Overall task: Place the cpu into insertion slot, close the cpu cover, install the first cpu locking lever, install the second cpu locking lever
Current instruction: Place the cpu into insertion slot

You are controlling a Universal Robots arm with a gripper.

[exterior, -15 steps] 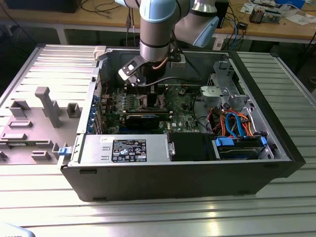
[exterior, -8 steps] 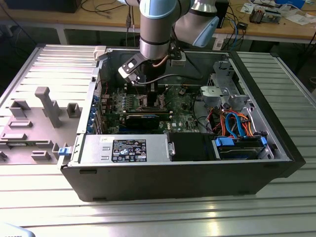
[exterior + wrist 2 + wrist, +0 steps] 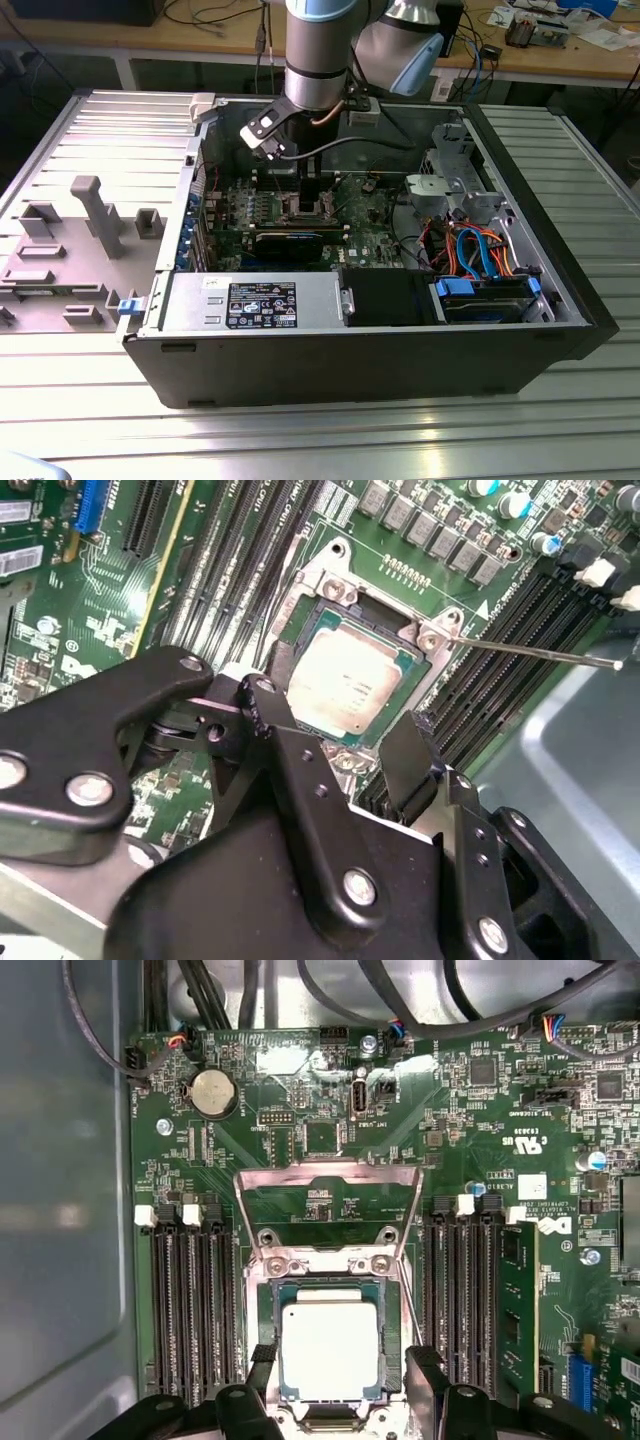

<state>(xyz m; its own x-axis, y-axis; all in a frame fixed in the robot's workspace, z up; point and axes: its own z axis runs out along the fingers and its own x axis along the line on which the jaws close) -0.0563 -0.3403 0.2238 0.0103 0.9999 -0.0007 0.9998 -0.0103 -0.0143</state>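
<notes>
Cpu (image 3: pixel 330 1350) and gripper (image 3: pixel 343 1362) are nearest the wrist cameras. The gripper's 2 fingers (image 3: pixel 425 1370) stand spread, 1 on each side of the chip, just outside its edges and holding nothing. That fits a chip that needs no more carrying. The cpu lies flat and square inside the insertion slot (image 3: pixel 326 1262), metal top up, so I judge step 1 done. Beyond it the cpu cover (image 3: pixel 327 1171) is swung back on its hinge, which leaves the slot open; it is not yet closed. A thin locking lever (image 3: pixel 540 653) juts out sideways over the memory slots (image 3: pixel 500 680), free of any catch, so nothing clamps the cover. Farthest, in the upper middle of the exterior view, the arm (image 3: pixel 315 50) reaches down into the open computer case (image 3: pixel 330 350).
</notes>
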